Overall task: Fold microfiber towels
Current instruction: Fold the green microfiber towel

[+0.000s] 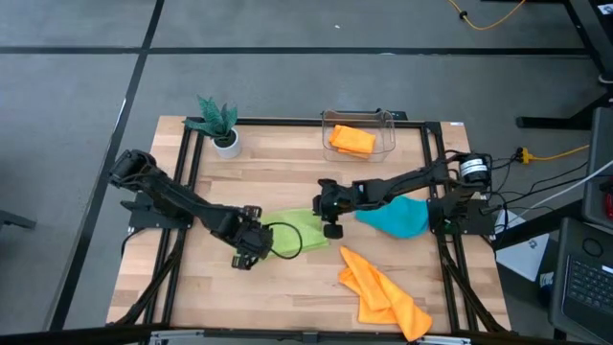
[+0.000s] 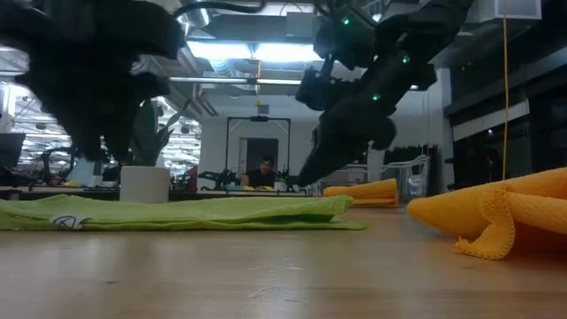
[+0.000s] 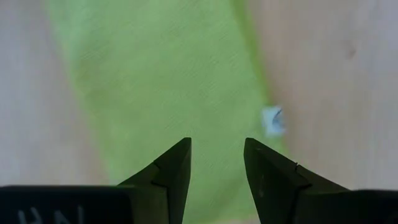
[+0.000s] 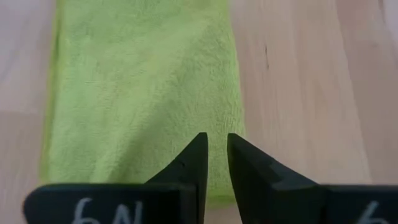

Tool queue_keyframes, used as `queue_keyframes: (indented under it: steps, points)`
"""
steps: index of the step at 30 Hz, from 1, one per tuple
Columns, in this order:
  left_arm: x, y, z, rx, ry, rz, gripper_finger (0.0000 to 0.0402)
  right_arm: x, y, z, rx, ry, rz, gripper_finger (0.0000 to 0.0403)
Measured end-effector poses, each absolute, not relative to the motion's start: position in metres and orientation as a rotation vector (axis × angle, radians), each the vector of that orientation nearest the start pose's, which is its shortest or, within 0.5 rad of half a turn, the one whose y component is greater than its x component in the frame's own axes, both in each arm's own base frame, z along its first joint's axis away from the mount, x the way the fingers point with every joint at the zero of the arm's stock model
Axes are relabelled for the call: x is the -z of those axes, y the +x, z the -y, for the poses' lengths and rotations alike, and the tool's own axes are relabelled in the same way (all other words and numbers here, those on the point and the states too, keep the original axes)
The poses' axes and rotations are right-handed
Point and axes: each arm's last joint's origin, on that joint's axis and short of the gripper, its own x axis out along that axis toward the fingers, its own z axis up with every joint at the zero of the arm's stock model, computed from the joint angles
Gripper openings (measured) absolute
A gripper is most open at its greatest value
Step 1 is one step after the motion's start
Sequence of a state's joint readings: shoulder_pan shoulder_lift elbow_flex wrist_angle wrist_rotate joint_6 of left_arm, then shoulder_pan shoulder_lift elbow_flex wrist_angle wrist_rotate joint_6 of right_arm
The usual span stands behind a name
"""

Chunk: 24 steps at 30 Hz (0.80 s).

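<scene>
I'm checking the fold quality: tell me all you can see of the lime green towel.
The lime green towel is a fuzzy microfiber cloth, folded into a flat, narrow strip on the wooden table near its middle. A small white tag sticks out at one edge. Both tools hover over it, left tool open, right tool nearly shut, neither gripping it.
</scene>
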State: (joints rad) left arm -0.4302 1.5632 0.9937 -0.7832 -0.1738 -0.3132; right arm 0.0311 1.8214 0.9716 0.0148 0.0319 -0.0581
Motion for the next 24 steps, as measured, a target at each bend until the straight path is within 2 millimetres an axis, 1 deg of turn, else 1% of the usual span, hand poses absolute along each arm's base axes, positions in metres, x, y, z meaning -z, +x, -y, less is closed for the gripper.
queue_keyframes:
  steps: [4,7,10,14,17,21,24]
  points:
    - [-0.164,0.253,0.114,0.061,0.035,-1.124,0.0141,-0.135,0.358,-0.01,-0.013,-0.057,-0.859,0.0064]
    - [-0.149,0.249,0.113,0.078,-0.054,-1.088,0.0141,-0.131,0.355,-0.01,-0.012,-0.057,-0.903,0.0064]
    - [-0.14,0.242,0.112,0.064,-0.102,-1.124,0.0141,-0.128,0.352,-0.009,0.04,-0.09,-0.952,0.0064]
    - [-0.134,0.236,0.112,0.069,-0.133,-1.156,0.0141,-0.127,0.349,-0.002,0.17,-0.213,-0.983,0.0064]
    - [-0.133,0.236,0.111,0.06,-0.155,-1.159,0.0141,-0.129,0.349,0.003,0.234,-0.247,-0.982,0.0064]
    - [-0.133,0.236,0.111,0.057,-0.159,-1.153,0.0141,-0.141,0.35,0.003,0.238,-0.212,-0.937,0.0064]
    - [-0.133,0.236,0.111,0.053,-0.164,-1.15,0.0141,-0.151,0.355,-0.003,0.15,-0.121,-0.871,0.0064]
